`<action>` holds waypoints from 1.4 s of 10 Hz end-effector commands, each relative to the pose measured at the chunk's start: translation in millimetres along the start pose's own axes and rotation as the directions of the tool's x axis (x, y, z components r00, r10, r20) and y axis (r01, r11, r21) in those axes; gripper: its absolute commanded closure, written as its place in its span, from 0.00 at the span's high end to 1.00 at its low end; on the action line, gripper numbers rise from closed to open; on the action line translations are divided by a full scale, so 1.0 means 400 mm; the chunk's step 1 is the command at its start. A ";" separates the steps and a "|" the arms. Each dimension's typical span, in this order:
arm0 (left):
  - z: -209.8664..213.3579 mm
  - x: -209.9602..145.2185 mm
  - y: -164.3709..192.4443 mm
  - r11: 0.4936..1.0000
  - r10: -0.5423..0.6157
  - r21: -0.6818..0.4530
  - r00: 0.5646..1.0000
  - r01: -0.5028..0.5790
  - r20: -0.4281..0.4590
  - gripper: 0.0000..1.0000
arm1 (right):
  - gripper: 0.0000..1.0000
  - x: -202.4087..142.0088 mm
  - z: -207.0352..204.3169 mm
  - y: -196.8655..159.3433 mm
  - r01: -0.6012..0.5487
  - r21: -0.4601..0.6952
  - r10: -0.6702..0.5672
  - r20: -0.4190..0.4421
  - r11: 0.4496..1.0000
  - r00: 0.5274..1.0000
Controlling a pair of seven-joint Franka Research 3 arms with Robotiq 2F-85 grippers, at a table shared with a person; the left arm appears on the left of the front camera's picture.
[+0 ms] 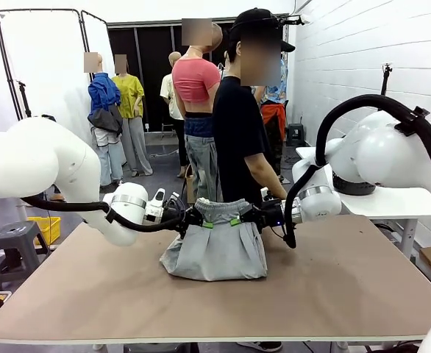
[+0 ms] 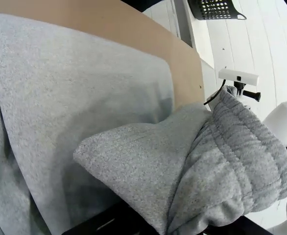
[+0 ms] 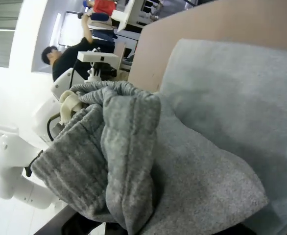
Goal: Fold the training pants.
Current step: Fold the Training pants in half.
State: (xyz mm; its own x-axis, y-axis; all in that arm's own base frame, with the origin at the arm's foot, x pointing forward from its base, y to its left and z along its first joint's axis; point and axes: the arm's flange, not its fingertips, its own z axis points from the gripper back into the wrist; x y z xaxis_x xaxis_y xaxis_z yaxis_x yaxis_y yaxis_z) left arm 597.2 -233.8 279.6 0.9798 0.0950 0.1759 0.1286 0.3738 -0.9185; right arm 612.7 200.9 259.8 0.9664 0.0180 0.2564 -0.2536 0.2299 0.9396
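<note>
Light grey jersey, one item: the training pants (image 1: 217, 246), held at the middle of the brown tabletop (image 1: 348, 287), waistband raised, the lower fabric bunched and resting on the board.

Left gripper (image 1: 198, 218): at 9 o'clock of the waistband, clamped closed on its left end, green pad visible against the cloth. The white left arm enters from the picture's left side. In the left wrist view the gathered elastic waistband (image 2: 236, 161) folds over the gripper at the bottom edge, with flat grey fabric lying beneath on the tabletop (image 2: 114, 24).

Right gripper (image 1: 239, 218): at 3 o'clock of the waistband, clamped closed on its right end, a green pad likewise visible. The right wrist view shows the ribbed waistband (image 3: 109, 156) draped over the gripper, the rest of the cloth spread on the tabletop (image 3: 182, 34).

Person (image 1: 241, 132): black shirt, standing at 12 o'clock, just behind the far table edge.

Black mesh basket (image 2: 214, 9): on the white side table beyond the brown one, seen in the left wrist view.
</note>
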 end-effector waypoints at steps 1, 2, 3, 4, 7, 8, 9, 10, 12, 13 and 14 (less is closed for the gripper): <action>0.022 0.037 0.044 0.996 0.028 0.086 0.999 -0.030 0.029 0.00 | 0.00 0.050 0.052 -0.043 0.054 -0.062 -0.050 0.062 0.997 0.997; 0.018 0.040 0.056 0.995 0.026 0.093 0.999 -0.029 0.036 0.00 | 0.00 0.054 0.057 -0.063 0.071 -0.082 -0.065 0.073 0.994 0.995; 0.015 0.043 0.067 0.994 0.032 0.100 0.999 -0.036 0.040 0.00 | 0.00 0.058 0.061 -0.081 0.087 -0.098 -0.079 0.082 0.991 0.993; 0.011 0.046 0.079 0.992 0.047 0.113 0.998 -0.052 0.050 0.00 | 0.00 0.061 0.065 -0.100 0.106 -0.118 -0.096 0.089 0.987 0.991; 0.016 0.054 0.093 0.988 0.061 0.135 0.995 -0.071 0.073 0.00 | 0.00 0.065 0.068 -0.105 0.114 -0.119 -0.103 0.096 0.986 0.990; 0.021 0.060 0.098 0.987 0.061 0.143 0.994 -0.074 0.091 0.17 | 0.12 0.071 0.071 -0.111 0.130 -0.127 -0.119 0.091 0.983 0.989; 0.025 0.060 0.100 0.985 0.059 0.154 0.991 -0.077 0.117 0.36 | 0.32 0.071 0.075 -0.113 0.137 -0.132 -0.125 0.092 0.982 0.988; 0.030 0.056 0.097 0.983 0.052 0.167 0.989 -0.074 0.136 0.56 | 0.52 0.070 0.082 -0.113 0.141 -0.135 -0.128 0.099 0.981 0.987; 0.041 0.047 0.088 0.978 0.031 0.198 0.986 -0.064 0.166 0.95 | 0.91 0.066 0.105 -0.112 0.129 -0.182 -0.106 0.131 0.975 0.986; 0.044 0.046 0.086 0.978 0.031 0.198 0.986 -0.064 0.166 1.00 | 1.00 0.069 0.114 -0.109 0.125 -0.225 -0.090 0.156 0.966 0.984; 0.048 0.039 0.080 0.980 0.025 0.192 0.985 -0.058 0.172 1.00 | 1.00 0.072 0.125 -0.104 0.120 -0.239 -0.080 0.174 0.964 0.982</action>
State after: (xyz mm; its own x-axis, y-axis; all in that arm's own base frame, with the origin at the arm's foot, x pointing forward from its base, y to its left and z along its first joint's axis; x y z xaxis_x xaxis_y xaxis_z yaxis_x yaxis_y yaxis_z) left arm 623.5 -205.8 259.3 0.9480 0.2440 0.2044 0.0477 0.5260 -0.8492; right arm 647.5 141.9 235.0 0.9677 -0.1469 0.2050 -0.1290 0.4101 0.9029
